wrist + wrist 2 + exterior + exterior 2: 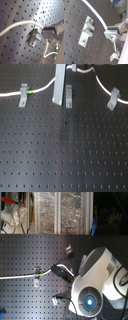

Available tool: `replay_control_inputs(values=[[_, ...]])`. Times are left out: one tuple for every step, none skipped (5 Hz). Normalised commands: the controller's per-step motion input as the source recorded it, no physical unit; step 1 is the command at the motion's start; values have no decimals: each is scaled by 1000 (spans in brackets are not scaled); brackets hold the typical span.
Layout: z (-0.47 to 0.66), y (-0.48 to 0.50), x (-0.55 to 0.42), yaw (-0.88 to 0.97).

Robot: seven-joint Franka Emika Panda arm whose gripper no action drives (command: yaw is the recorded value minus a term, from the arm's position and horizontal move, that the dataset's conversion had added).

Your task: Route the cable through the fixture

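Note:
The fixture [68,95] is a small grey clip standing upright on the black perforated board, right beside the gripper's light grey bar [59,86]. In both wrist views it shows close up [35,37] [86,30]. The white cable [42,87] runs from the first exterior view's left, rises to the gripper, then drops toward the right. My gripper [44,29] [108,32] is shut on the cable [20,25] [97,15], above the fixture's top. The cable passes next to the fixture, not inside its slot. A green band [30,92] [53,53] marks the cable.
An upright grey clip [23,95] holds the cable at the first exterior view's left, and a leaning clip [114,98] holds it at the right. The arm's white body [95,282] fills the second exterior view's lower right. Clutter [15,212] lies beyond the board.

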Motion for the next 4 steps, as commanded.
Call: replay_control_inputs(values=[[344, 368, -319, -454], [327, 314, -299, -540], [290, 227, -342, -491], [36, 0, 0, 0]])
